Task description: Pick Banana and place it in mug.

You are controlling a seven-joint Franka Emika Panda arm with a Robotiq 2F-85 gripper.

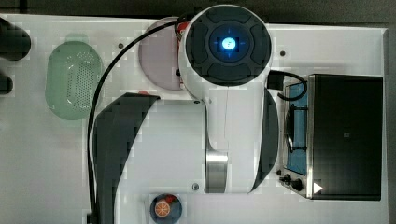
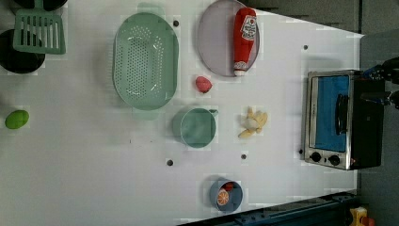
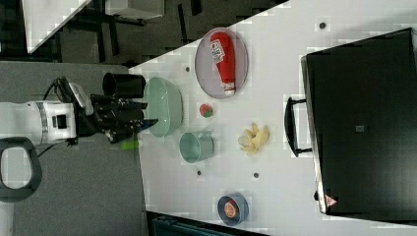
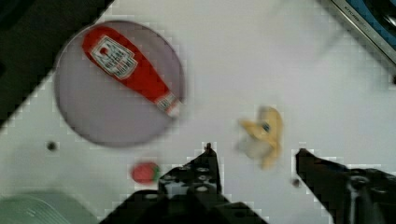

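Presently the end effector (image 4: 254,151) hangs above the worktop (image 2: 94,165) with its two dark fingers (image 4: 205,168) spread wide and nothing between them. In the wrist view the banana (image 4: 264,135) lies on the white surface just beyond the fingertips, in line with the gap. It is a peeled toy: pale yellow, its skin flaps splayed out around a whitish core. In the left view the banana (image 2: 254,123) rests flat between the mug (image 2: 197,128) and the oven (image 2: 336,120), apart from both. The mug is small, round, translucent teal, standing upright with its mouth open and a short handle at its rim; it sits just beside the colander (image 2: 146,61).

Farther off, a strawberry (image 2: 203,84) lies near the plate (image 2: 211,42), and a ketchup bottle (image 2: 244,40) lies on that plate. A blue-grey round cup with orange and red pieces inside sits near the worktop's edge. At the left view's left are a lime (image 2: 17,119) and a green spatula (image 2: 40,30).
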